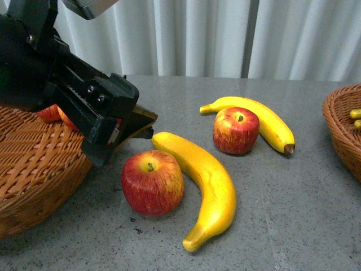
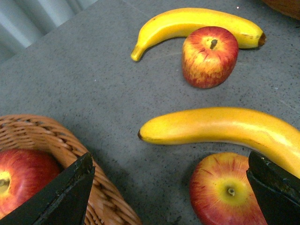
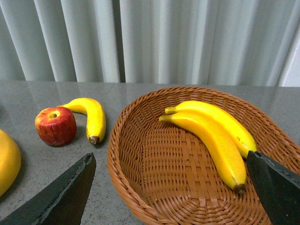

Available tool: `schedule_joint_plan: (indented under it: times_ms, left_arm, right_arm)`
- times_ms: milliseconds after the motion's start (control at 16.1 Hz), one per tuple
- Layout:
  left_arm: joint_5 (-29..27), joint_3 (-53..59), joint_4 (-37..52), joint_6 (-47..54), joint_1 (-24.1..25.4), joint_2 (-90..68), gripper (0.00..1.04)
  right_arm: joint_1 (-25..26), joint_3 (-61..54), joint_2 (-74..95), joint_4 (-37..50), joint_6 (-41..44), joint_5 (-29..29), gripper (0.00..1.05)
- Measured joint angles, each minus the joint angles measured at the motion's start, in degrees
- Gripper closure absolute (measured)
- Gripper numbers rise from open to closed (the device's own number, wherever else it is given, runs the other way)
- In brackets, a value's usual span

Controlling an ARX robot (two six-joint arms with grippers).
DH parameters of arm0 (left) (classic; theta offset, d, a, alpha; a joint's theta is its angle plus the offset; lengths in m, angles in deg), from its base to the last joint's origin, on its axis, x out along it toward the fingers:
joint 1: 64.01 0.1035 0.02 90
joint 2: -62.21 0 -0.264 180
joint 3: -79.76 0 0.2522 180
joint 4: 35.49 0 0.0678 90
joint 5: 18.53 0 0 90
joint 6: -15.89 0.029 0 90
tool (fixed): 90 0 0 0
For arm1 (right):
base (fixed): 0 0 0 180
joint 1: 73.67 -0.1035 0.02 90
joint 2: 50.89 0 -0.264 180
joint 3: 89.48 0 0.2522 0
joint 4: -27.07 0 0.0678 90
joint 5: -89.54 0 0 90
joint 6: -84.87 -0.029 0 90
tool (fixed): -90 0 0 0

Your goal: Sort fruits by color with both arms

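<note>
My left gripper (image 1: 148, 125) hangs open at the rim of the left wicker basket (image 1: 34, 164), just above and left of the near red apple (image 1: 152, 182). In the left wrist view that apple (image 2: 225, 190) lies close to one finger of the open left gripper (image 2: 171, 164), with a long banana (image 2: 220, 129) beyond it. A second apple (image 1: 236, 130) leans on another banana (image 1: 265, 118) farther back. Red apples (image 1: 53, 114) lie in the left basket. My right gripper (image 3: 171, 161) is open above the right basket (image 3: 140, 108), which holds two bananas (image 3: 211, 136).
The right basket (image 1: 344, 130) sits at the table's right edge in the front view. A pleated white curtain (image 1: 225, 34) closes off the back of the grey table (image 1: 293, 214). The right arm does not show in the front view.
</note>
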Motion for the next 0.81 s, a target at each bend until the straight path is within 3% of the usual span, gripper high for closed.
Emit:
schedule_joint_plan:
  times_ms: [186, 806]
  left_arm:
    - [3.23, 0.17, 0.22, 2.38, -3.82, -7.30, 0.07]
    - [1.90, 0.94, -1.25, 2.29, -3.39, -10.16, 0.07]
  right_arm:
    - [0.00, 0.00, 0.00, 0.00, 0.00, 0.00, 0.06]
    - [0.00, 0.00, -0.02, 0.00, 0.00, 0.00, 0.06]
